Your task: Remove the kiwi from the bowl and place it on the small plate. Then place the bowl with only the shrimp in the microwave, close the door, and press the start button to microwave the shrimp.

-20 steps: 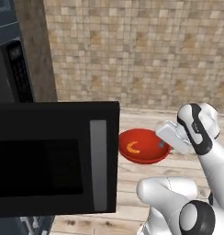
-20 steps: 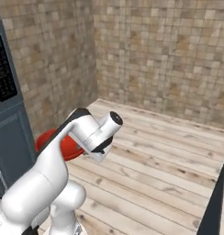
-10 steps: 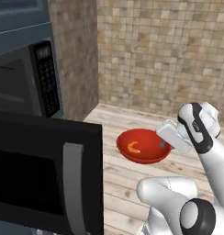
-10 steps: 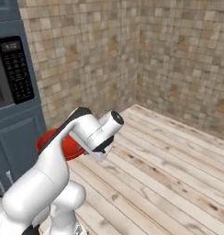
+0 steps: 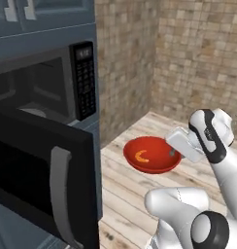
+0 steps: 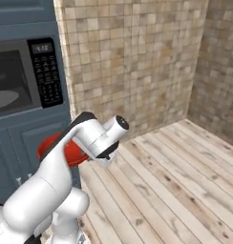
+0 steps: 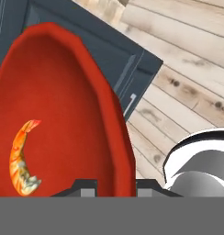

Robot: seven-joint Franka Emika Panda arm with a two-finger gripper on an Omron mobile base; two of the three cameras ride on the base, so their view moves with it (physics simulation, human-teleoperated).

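My gripper (image 5: 173,153) is shut on the right rim of the red bowl (image 5: 150,154) and holds it level in the air. Inside the bowl lies the orange shrimp (image 5: 141,156). In the hand view the fingertips (image 7: 88,186) clamp the bowl's rim (image 7: 114,133), with the shrimp (image 7: 22,158) left of them. The black microwave (image 5: 40,90) is to the left, its door (image 5: 38,180) swung open toward me, the grey handle (image 5: 60,192) facing out and the turntable (image 5: 34,113) bare. The kiwi and the small plate are out of view.
The microwave's keypad (image 6: 47,71) sits right of its cavity. Blue-grey cabinets stand above (image 5: 42,14) and below (image 6: 27,138) it. A tan tiled wall (image 6: 132,57) meets a wooden plank surface (image 6: 175,176). The open door juts out between me and the cavity.
The whole picture has shifted: the base has moved, bringing the microwave's cavity and keypad further into view. The bowl with the shrimp has stayed in my shut gripper.
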